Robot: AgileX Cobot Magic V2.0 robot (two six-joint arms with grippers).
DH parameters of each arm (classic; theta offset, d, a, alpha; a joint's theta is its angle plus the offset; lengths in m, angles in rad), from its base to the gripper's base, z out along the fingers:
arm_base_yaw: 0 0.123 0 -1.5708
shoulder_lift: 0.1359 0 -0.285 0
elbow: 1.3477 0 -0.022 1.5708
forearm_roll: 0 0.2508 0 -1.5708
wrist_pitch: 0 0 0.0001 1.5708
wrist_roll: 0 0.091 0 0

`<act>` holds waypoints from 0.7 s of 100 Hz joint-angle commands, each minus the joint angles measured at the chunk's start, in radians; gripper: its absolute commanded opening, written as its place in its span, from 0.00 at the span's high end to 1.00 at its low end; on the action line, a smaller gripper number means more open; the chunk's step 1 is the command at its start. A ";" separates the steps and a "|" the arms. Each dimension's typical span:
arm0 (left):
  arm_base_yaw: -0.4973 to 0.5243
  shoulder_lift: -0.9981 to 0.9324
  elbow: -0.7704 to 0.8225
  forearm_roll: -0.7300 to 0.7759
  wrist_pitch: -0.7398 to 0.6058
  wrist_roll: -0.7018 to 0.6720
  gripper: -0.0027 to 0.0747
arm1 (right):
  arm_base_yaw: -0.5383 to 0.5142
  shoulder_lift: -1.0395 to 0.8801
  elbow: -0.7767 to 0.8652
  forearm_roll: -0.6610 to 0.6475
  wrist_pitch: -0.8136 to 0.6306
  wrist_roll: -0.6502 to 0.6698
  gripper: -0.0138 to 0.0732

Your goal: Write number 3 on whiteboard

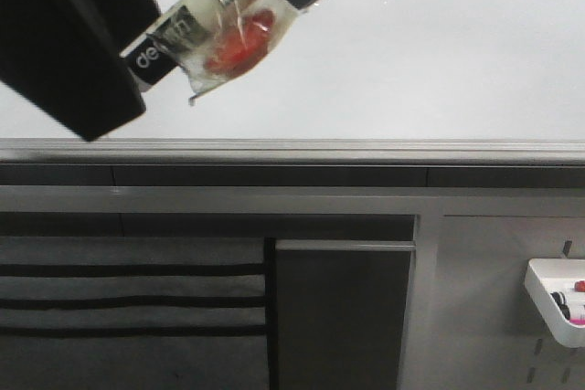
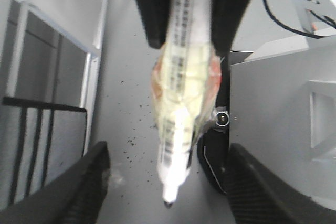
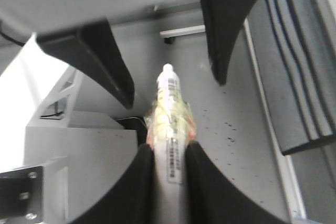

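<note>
Right claw (image 3: 168,150) is clenched tight on the marker (image 3: 169,124), fingers pinching the taped barrel on both sides. The marker's nib end points straight at the left claw (image 2: 169,150), which is spread wide, one finger on each side of the nib and neither touching it. From the front, both dark arms hang over the near left part of the whiteboard (image 1: 411,61), which lies glossy and bright beyond its grey edge strip. A small white tray (image 1: 556,308) sits low on the right.
</note>
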 commanded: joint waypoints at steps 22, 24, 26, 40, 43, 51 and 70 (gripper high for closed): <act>0.162 -0.157 -0.078 0.003 -0.036 -0.180 0.35 | -0.020 -0.164 -0.034 -0.380 -0.121 0.390 0.81; 0.183 -0.173 -0.071 0.003 -0.039 -0.195 0.35 | -0.031 -0.171 -0.034 -0.400 -0.117 0.415 0.81; 0.193 -0.184 -0.067 0.003 -0.039 -0.205 0.35 | -0.044 -0.182 -0.032 -0.416 -0.116 0.435 0.81; 0.284 -0.316 0.025 0.003 -0.095 -0.273 0.35 | -0.203 -0.254 0.013 -0.430 -0.129 0.534 0.81; 0.302 -0.343 0.052 0.000 -0.114 -0.276 0.35 | -0.239 -0.269 0.037 -0.428 -0.134 0.550 0.81; 0.334 -0.419 0.134 -0.016 -0.189 -0.276 0.35 | -0.334 -0.290 0.098 -0.376 -0.157 0.562 0.81; 0.354 -0.536 0.274 -0.054 -0.338 -0.276 0.35 | -0.387 -0.297 0.189 -0.200 -0.216 0.558 0.81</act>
